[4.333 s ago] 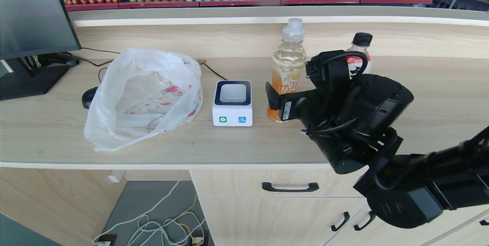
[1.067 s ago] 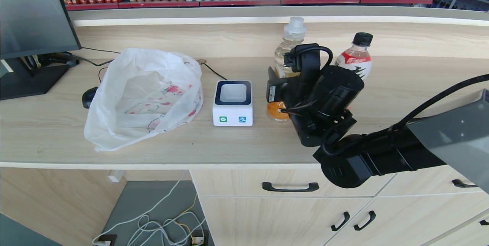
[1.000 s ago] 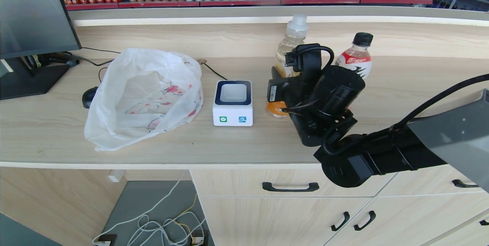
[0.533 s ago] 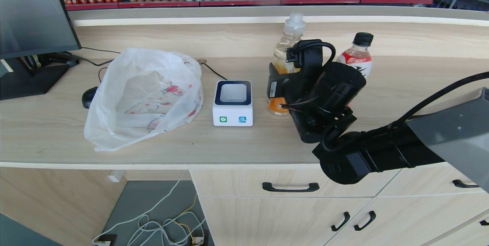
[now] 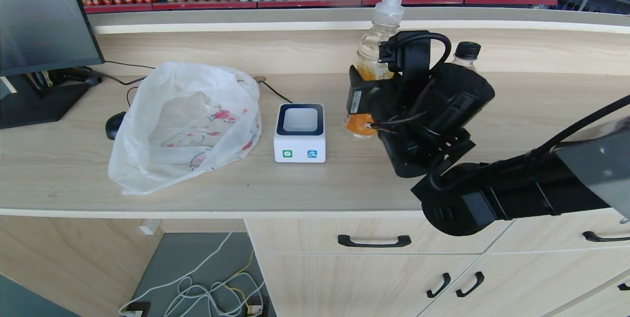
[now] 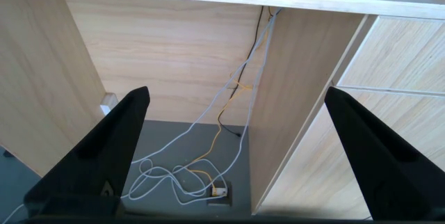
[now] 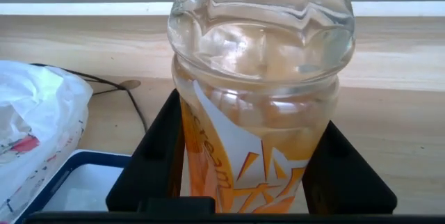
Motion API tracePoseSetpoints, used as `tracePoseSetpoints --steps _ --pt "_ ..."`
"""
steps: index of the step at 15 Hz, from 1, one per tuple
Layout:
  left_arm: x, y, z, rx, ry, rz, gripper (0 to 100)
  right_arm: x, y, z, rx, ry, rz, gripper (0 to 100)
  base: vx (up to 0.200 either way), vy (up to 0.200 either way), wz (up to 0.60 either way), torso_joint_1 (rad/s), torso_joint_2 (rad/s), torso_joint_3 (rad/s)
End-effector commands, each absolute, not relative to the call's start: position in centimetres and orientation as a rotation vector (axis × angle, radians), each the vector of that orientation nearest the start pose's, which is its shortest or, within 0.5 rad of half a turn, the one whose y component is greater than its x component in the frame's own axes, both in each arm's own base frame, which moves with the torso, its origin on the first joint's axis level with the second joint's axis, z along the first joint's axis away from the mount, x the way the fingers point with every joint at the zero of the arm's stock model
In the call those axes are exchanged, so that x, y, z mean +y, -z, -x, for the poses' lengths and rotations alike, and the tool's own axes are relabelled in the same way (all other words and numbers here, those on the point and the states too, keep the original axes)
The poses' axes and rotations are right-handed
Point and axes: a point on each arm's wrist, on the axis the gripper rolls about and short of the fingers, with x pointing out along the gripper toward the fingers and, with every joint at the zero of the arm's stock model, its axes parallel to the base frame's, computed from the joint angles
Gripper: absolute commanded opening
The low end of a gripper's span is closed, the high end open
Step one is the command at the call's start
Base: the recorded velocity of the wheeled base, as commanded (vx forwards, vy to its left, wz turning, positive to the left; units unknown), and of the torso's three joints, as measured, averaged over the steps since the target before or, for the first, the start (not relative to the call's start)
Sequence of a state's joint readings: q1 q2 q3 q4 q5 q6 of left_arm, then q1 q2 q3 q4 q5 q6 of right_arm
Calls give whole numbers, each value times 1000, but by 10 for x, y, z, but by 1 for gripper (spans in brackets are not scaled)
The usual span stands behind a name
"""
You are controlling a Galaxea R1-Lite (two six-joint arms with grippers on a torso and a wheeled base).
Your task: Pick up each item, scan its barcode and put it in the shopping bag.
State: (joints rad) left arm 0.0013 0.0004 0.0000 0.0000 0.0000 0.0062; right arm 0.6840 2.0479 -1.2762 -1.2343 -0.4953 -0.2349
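The clear plastic bottle with an orange-and-white label and a pale cap (image 5: 375, 47) has come up off the pale wooden surface (image 5: 69, 164). A few seconds ago it stood upright just to the right of the white box-shaped scanner with a dark-framed window (image 5: 299, 132), with the right gripper (image 5: 366, 103) drawing in around its lower half. Over the last second it has risen, so that its orange base now hangs above the spot where it stood and its cap reaches up across the back ledge. The jaws are clamped on the labelled part of the bottle, one black finger on each side. The bottle is not quite upright; its cap leans away from the scanner. This suggests the pick-up of the first item is done and the scan comes next, so the bottle probably has to travel the short way over the scanner's window with its barcode turned toward the glass; the barcode cannot be made out here. The white crinkled plastic shopping bag (image 5: 187, 120) lies open on the far side of the scanner, and the bottle with a black cap and a red-and-white label (image 5: 465, 51) stands on the surface beyond the lifted one. The left gripper (image 6: 236, 102) hangs at about the height of the wooden surface, before the cupboard, its jaws wide apart and holding nothing. The held bottle has a ribbed, see-through shoulder with pale amber drink inside, and thin smooth walls that would likely flex or slip under a careless squeeze.
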Motion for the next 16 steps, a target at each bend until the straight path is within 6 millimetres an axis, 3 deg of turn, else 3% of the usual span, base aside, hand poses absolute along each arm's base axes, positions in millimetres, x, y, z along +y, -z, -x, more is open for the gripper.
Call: tracePoseSetpoints --steps 1,5,11,13,16 --pt "0 -75 23 0 -2 -6 100 244 -259 -308 -432 -147 -50 0 0 0 0 0 0 0" --pt "0 -75 23 0 -2 -6 100 254 -259 -259 -395 -254 -49 0 0 0 0 0 0 0" --pt "0 -75 23 0 -2 -6 100 256 -257 -210 -364 -340 -53 0 0 0 0 0 0 0" --pt "0 -75 23 0 -2 -6 100 249 -251 -196 -340 -361 -36 0 0 0 0 0 0 0" --pt "0 -75 23 0 -2 -6 100 221 -238 -176 -292 -369 8 0 0 0 0 0 0 0"
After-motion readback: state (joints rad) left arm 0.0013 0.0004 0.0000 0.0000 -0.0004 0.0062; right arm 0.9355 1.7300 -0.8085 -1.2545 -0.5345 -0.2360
